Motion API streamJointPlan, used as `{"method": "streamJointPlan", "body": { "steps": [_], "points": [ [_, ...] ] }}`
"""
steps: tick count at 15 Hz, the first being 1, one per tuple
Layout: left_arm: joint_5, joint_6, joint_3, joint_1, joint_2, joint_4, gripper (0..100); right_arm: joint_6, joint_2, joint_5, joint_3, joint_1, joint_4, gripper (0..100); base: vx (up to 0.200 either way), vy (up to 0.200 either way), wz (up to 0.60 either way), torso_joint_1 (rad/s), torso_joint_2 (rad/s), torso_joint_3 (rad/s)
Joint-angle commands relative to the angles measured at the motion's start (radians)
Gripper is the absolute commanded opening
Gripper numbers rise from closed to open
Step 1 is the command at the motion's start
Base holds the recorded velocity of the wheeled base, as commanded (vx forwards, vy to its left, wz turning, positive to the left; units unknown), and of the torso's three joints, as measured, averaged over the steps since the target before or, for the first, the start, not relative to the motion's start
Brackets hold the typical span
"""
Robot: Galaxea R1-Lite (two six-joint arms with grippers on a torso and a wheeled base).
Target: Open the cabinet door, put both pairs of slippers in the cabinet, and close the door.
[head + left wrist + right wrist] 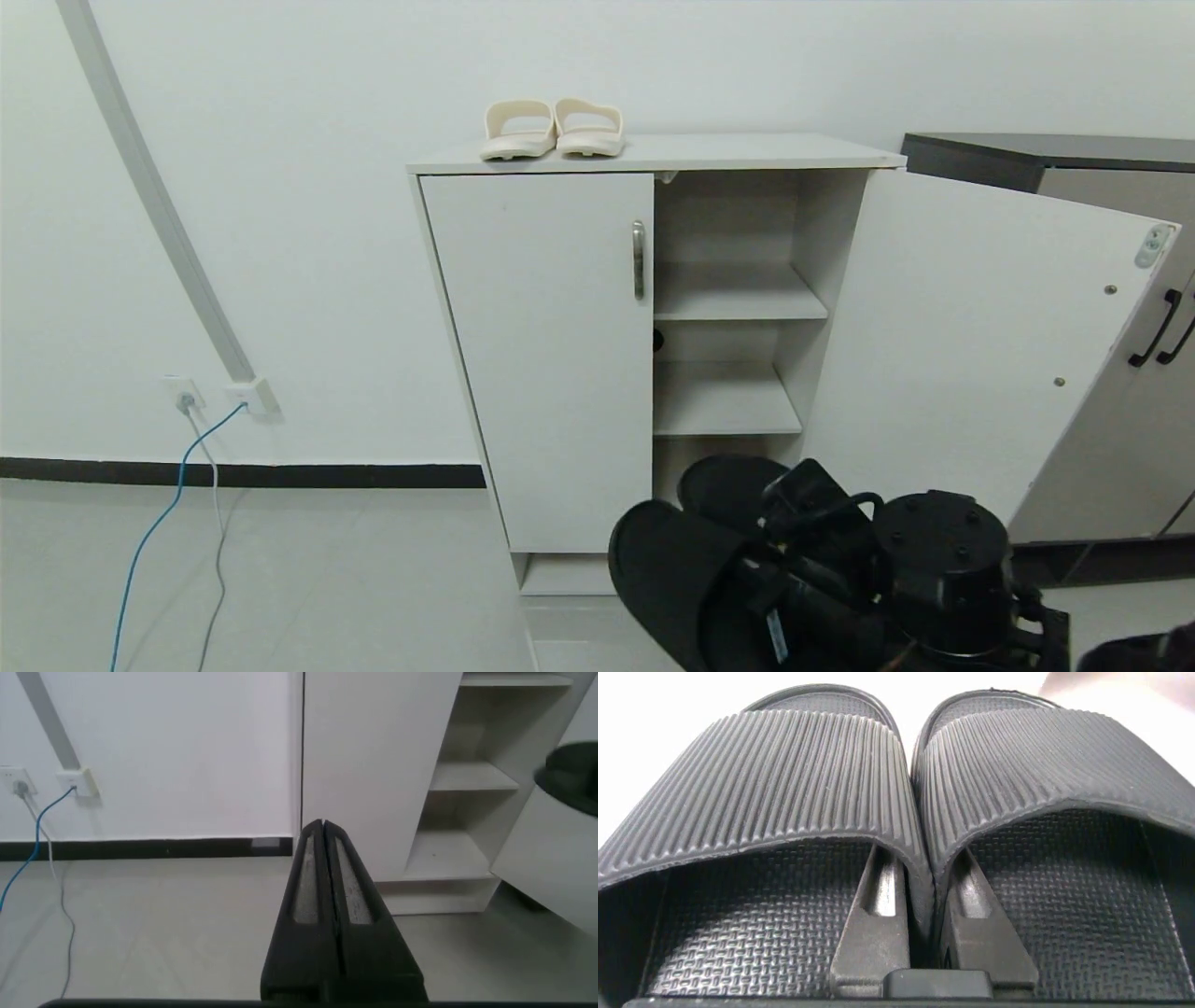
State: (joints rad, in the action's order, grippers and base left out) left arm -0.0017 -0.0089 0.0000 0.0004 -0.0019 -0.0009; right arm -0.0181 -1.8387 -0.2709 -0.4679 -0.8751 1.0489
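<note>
A white cabinet [541, 373] stands against the wall with its left door closed and its right door [971, 345] swung wide open, showing bare shelves [728, 294]. On the cabinet top lies a beige pair of slippers [553, 129]. Low in front of the open side, my right gripper [922, 859] is shut on a black pair of slippers [672, 560]. Its fingers [878, 915] reach under the ribbed straps [813, 793] and pinch the two inner sides together. My left gripper [322, 831] is shut with nothing in it, held out level above the floor, back from the cabinet's front.
A dark grey cabinet [1120, 373] stands right behind the open door. Wall sockets [182, 392] with a blue cable [159, 523] trailing to the floor are at the left. Open floor lies in front of and left of the white cabinet.
</note>
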Motion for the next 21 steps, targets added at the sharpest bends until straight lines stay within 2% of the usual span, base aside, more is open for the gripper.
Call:
{"method": "streamJointPlan", "body": {
  "steps": [1, 2, 3, 5, 8, 14, 21],
  "points": [
    [0.0, 0.0, 0.0, 0.001, 0.002, -0.001, 0, -0.046, -0.145, -0.172, -0.152, -0.002, 0.0, 0, 0.0, 0.0, 0.0, 0.0, 0.0, 0.0],
    [0.0, 0.0, 0.0, 0.001, 0.002, -0.001, 0, -0.062, -0.171, -0.217, -0.189, -0.002, 0.0, 0, 0.0, 0.0, 0.0, 0.0, 0.0, 0.0],
    [0.0, 0.001, 0.0, 0.001, 0.002, -0.001, 0, -0.102, -0.237, -0.338, -0.276, 0.001, -0.001, 0, 0.0, 0.0, 0.0, 0.0, 0.0, 0.0],
    [0.0, 0.001, 0.0, 0.001, 0.002, -0.001, 0, -0.149, -0.326, -0.465, -0.383, 0.005, 0.0, 0, 0.0, 0.0, 0.0, 0.0, 0.0, 0.0],
    [0.0, 0.0, 0.0, 0.001, 0.002, -0.001, 0, -0.189, -0.361, -0.484, -0.433, 0.034, 0.0, 0, 0.0, 0.0, 0.0, 0.0, 0.0, 0.0],
    [0.0, 0.0, 0.0, 0.001, 0.002, -0.001, 0, -0.189, -0.379, -0.485, -0.434, 0.048, 0.0, 0, 0.0, -0.2, 0.0, 0.003, 0.0, 0.002],
    [-0.001, 0.001, 0.0, 0.001, 0.002, -0.001, 0, -0.189, -0.438, -0.485, -0.456, 0.061, 0.005, 0, 0.0, 0.0, 0.0, 0.0, 0.0, 0.0]
  ]
}}
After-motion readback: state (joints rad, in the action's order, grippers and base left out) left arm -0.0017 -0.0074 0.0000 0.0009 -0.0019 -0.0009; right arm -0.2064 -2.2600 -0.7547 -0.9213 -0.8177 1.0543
